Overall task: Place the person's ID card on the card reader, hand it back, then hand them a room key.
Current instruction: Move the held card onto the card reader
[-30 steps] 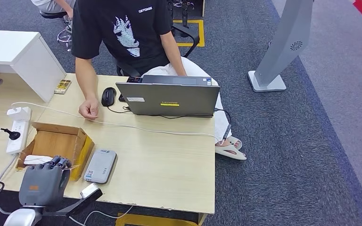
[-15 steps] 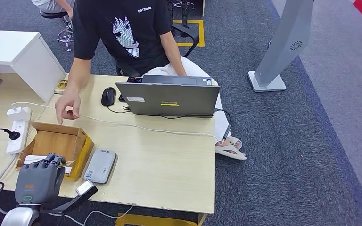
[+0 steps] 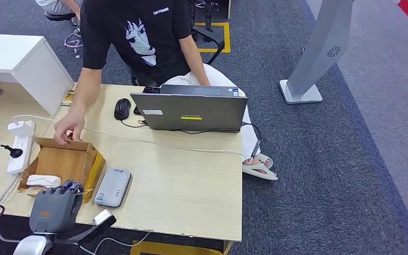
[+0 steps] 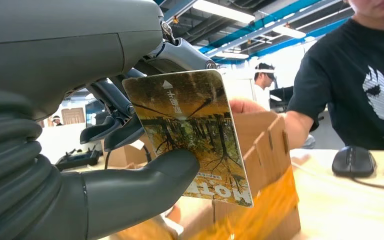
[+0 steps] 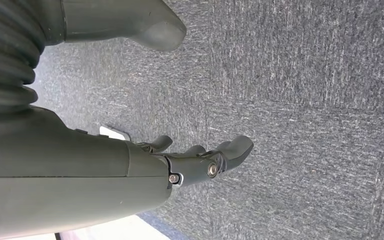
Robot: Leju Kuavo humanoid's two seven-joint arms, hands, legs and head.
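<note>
left hand (image 4: 130, 165): card (image 4: 195, 135) pinched between thumb and fingers, held at near-left table edge by cardboard box (image 3: 64, 159) | change: person's hand (image 3: 66, 131) moved from cable to box's far rim | right hand (image 5: 200, 160): hanging, fingers loosely apart, nothing held | judged: handover imminent

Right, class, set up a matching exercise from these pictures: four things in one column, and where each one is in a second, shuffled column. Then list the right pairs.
Things:
1. card
2. person's hand
3. card reader
4. mouse

Places:
A. beside the laptop
B. at the far rim of the cardboard box
C. held by the left hand
D. flat on the table, next to the box

Pairs: 1-C, 2-B, 3-D, 4-A
</note>
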